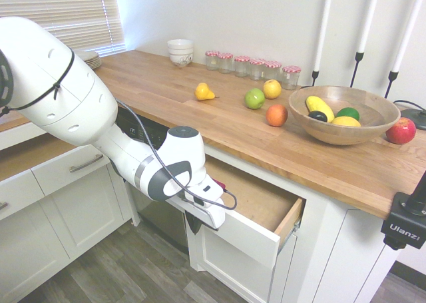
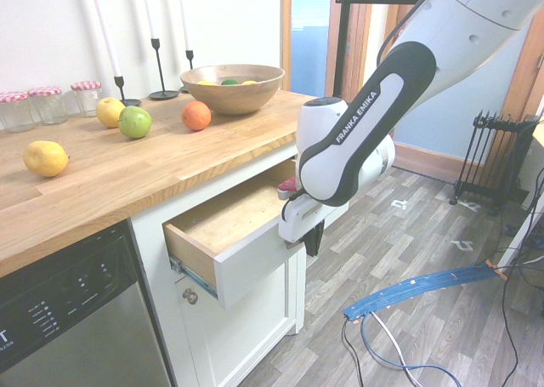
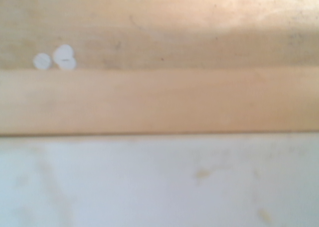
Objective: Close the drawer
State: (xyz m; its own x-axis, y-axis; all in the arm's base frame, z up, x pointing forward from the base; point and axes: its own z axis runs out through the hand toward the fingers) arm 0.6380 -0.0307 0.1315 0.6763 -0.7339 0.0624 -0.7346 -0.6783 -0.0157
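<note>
Daylight through the blinds (image 1: pixel 73 13) washes out my exterior views; edges bow slightly. Wrist view soft, hazy, glare up top.

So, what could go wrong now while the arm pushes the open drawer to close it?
The gripper, shut, hangs in front of the drawer, apparently against its white front, near one end. Two possible risks:
1. An off-centre push might skew the drawer on its slides and jam it.
2. The fingers point down, so they could slip off the front, leaving the drawer partly open.

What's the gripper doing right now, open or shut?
Gripper: shut, holding nothing that can be seen, down at the white front of the open drawer.
</note>
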